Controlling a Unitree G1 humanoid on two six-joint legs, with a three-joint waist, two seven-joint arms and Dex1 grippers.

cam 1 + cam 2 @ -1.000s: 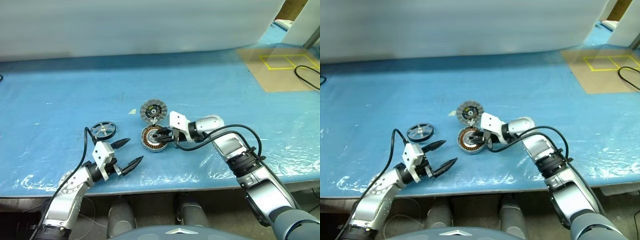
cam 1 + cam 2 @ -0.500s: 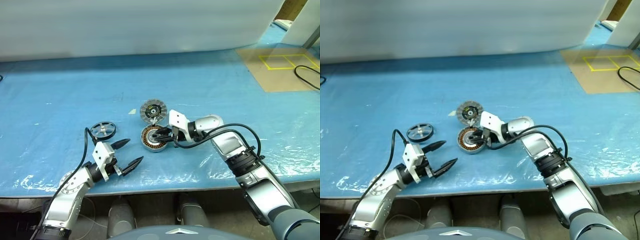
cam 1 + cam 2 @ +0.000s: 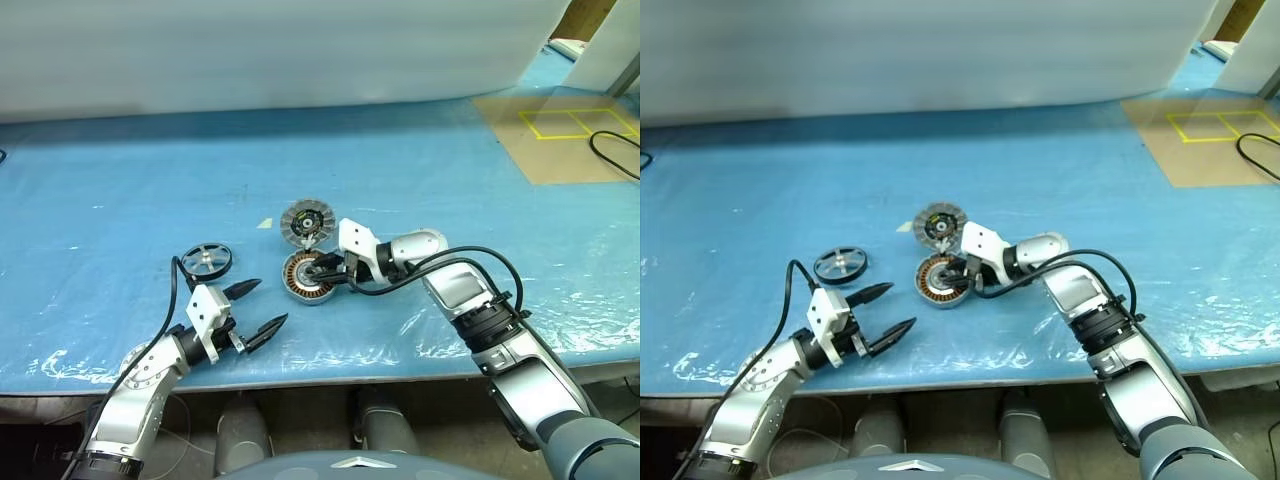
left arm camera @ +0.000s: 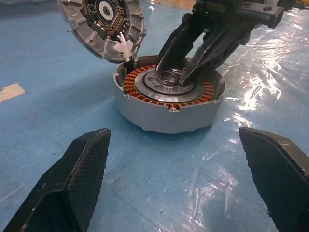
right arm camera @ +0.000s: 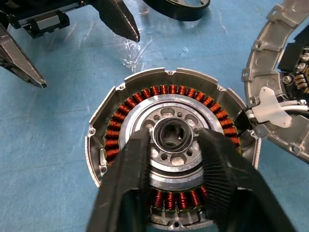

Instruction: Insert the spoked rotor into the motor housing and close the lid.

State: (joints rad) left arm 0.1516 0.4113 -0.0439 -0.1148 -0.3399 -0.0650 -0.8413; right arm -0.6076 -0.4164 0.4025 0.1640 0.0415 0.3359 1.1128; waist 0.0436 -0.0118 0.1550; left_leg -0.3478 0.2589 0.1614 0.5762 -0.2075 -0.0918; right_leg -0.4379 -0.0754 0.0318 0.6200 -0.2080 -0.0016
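The motor housing (image 3: 303, 279), a grey cup with copper windings, lies mid-table. My right gripper (image 5: 175, 136) reaches down into it, open, one finger on each side of the silver centre hub (image 5: 173, 134) with small gaps. The ribbed grey lid (image 3: 305, 220) stands tilted open at the housing's far edge, joined to it by a white clip (image 5: 270, 107). The spoked rotor (image 3: 207, 260) lies flat on the table to the left of the housing. My left gripper (image 3: 270, 302) hovers open near the front edge, pointing at the housing (image 4: 169, 104), holding nothing.
A blue plastic sheet (image 3: 120, 200) covers the table. A brown board with yellow tape (image 3: 555, 135) and a black cable (image 3: 612, 155) lie at the far right. A small white scrap (image 3: 264, 224) sits left of the lid. A white wall runs along the back.
The right gripper's fingers have spread a little apart around the housing's centre hub. The left arm, rotor and lid have stayed put.
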